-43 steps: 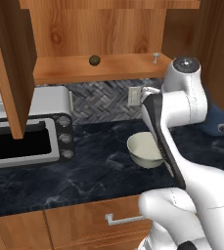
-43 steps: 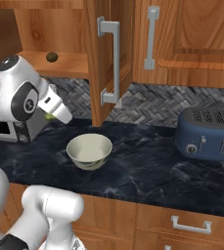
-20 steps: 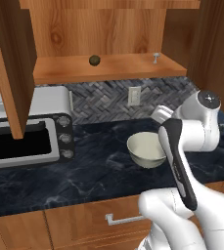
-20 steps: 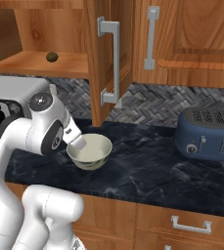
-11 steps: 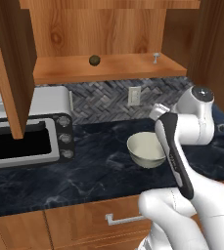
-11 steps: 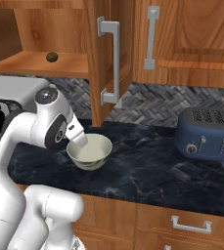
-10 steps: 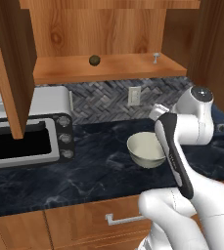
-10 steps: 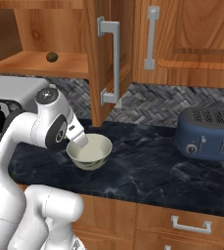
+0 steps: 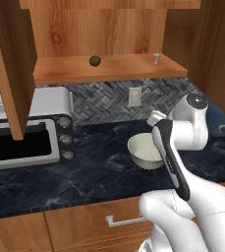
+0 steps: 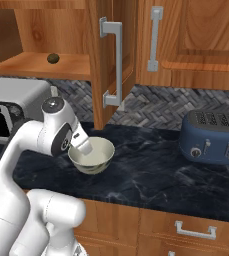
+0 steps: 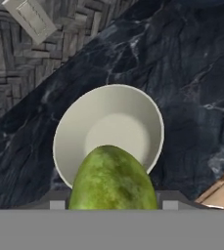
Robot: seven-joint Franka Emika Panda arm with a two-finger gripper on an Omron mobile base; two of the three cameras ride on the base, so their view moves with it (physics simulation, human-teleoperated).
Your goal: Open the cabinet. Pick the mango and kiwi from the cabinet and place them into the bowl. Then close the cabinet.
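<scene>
A: Starting at the left of the left base view?

B: Toaster oven [image 9: 28,132] on the dark marbled surface [image 9: 84,172], under the swung-out left door of the cabinet [image 9: 13,64]. Both doors open, shelf exposed.

A: On the shelf?

B: Kiwi [image 9: 95,60], alone, near the middle of the board; also seen far left in the right base view [image 10: 52,58]. Small grey fitting [image 9: 156,58] further right on the same shelf.

A: Moving right, below?

B: Wall outlet [image 9: 133,96] on the herringbone backsplash, then the bowl [image 9: 144,150] upright on the surface, partly covered by the white arm. Nothing inside it, judging by the hand view [image 11: 108,129].

A: End effector?

B: Poised above the bowl's near rim, in the hand view [image 11: 112,206]. Clamped on the mango [image 11: 113,180], jaws at a middling width around the fruit. Mango green and mottled, covering the lower part of the bowl in that view, not yet inside. Fingertips largely masked by the fruit.

A: Further right?

B: In the right base view, right cabinet door edge-on with its grey bar handle [image 10: 112,62], a neighbouring closed door with one handle [image 10: 156,37], then a blue toaster [image 10: 213,137] on the surface, well apart from the bowl. Drawer with a horizontal handle [image 10: 195,230] beneath.
</scene>
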